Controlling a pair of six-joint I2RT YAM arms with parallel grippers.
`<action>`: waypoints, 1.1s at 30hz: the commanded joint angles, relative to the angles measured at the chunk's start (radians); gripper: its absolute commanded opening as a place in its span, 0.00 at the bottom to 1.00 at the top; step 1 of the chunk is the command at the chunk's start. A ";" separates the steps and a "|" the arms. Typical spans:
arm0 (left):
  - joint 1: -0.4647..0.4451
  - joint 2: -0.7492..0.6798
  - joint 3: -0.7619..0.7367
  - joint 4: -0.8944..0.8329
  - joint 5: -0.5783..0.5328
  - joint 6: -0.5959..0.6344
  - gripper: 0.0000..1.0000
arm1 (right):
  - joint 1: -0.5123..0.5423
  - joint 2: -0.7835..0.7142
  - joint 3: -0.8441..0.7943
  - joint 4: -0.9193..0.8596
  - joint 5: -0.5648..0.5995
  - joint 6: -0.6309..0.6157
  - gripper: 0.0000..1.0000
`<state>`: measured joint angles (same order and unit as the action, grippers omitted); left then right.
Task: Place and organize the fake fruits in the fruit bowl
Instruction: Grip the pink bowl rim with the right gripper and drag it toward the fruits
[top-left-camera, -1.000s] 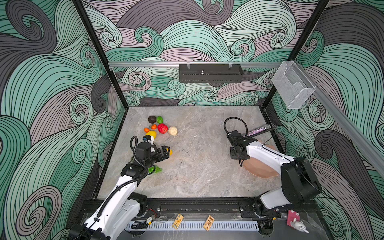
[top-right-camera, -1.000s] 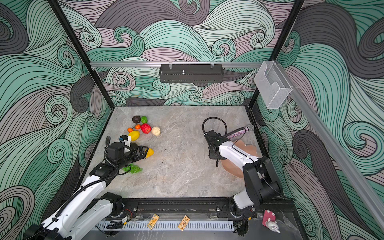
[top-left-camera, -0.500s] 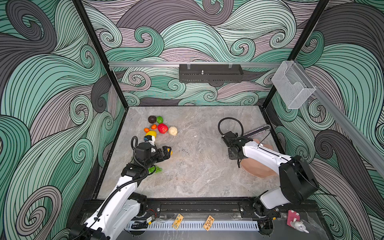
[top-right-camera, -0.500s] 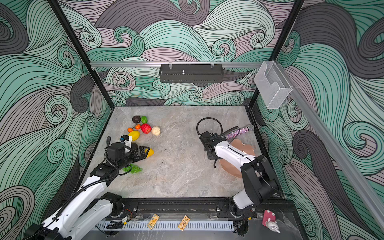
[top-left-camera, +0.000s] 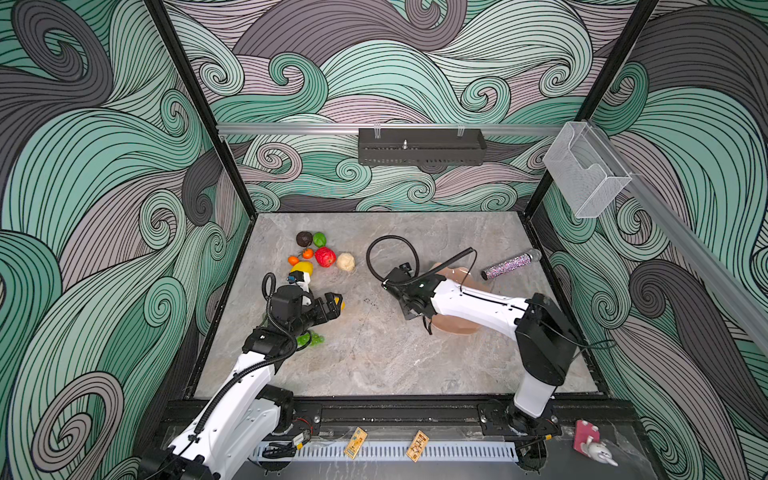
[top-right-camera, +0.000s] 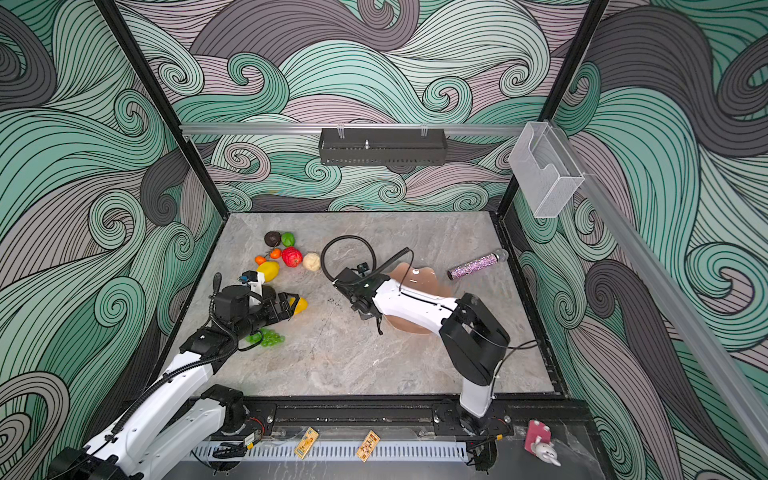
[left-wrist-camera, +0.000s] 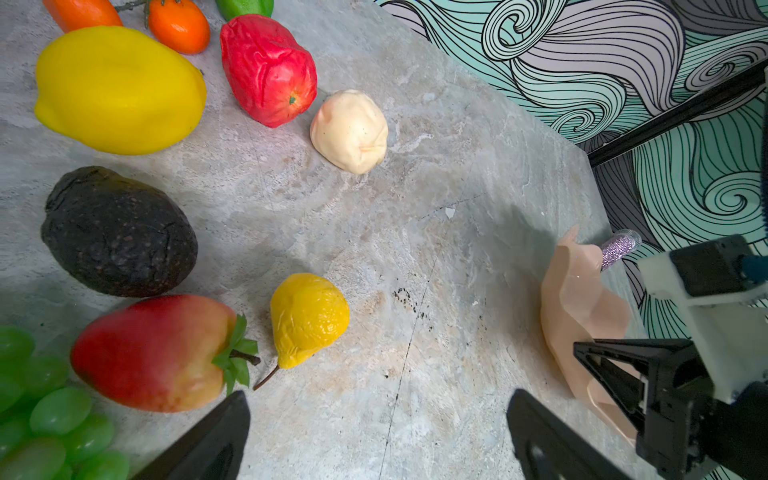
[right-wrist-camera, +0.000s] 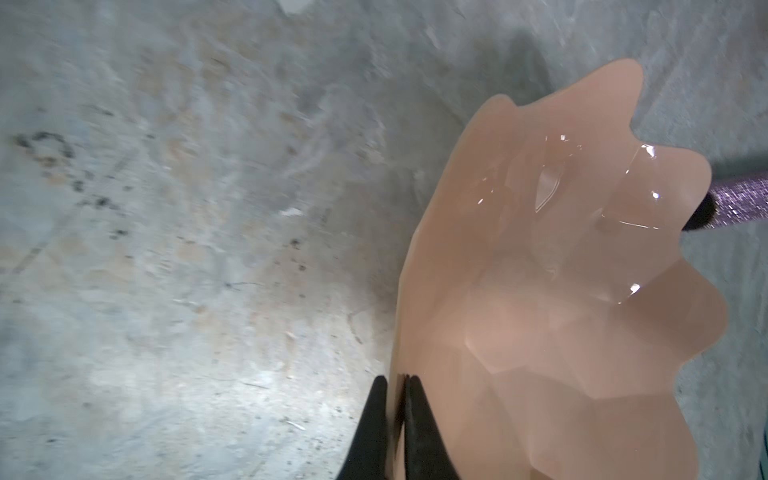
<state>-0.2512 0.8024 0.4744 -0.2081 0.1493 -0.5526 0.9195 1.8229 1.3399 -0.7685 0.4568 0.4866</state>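
Clenched by the right fingers (right-wrist-camera: 372, 424): the near rim of the shallow salmon-pink scalloped bowl (right-wrist-camera: 561, 270), one finger inside, one outside. Past its far rim, a glittery purple cylinder (right-wrist-camera: 744, 199). Spread wide, released, grasping nothing over the grey marbled counter (left-wrist-camera: 415, 208): the left fingers (left-wrist-camera: 208, 440). Just ahead of them, a wrinkled yellow pear-shaped fruit (left-wrist-camera: 307, 318); beside one finger, a red-yellow leafy-stemmed fruit (left-wrist-camera: 153, 353) and green plastic grapes (left-wrist-camera: 58, 411).

In a top view, my left gripper (top-right-camera: 291, 306) sits just beside a small yellow fruit (top-right-camera: 302, 304), grapes (top-right-camera: 270, 337) nearby. My right arm (top-right-camera: 409, 305) lies across the pink bowl (top-right-camera: 422, 275), glitter tube (top-right-camera: 473, 266) close by.
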 joint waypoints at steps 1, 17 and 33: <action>-0.008 -0.035 0.006 -0.036 -0.064 0.003 0.98 | 0.040 0.068 0.094 -0.012 -0.075 0.017 0.09; -0.008 -0.201 -0.057 -0.078 -0.280 -0.030 0.99 | 0.125 0.177 0.311 -0.046 -0.093 -0.036 0.38; -0.007 -0.154 -0.051 -0.061 -0.258 -0.031 0.99 | -0.120 -0.248 -0.026 0.060 -0.158 -0.185 0.84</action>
<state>-0.2543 0.6392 0.4160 -0.2829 -0.1112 -0.5728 0.9085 1.5883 1.3720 -0.7128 0.3012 0.3176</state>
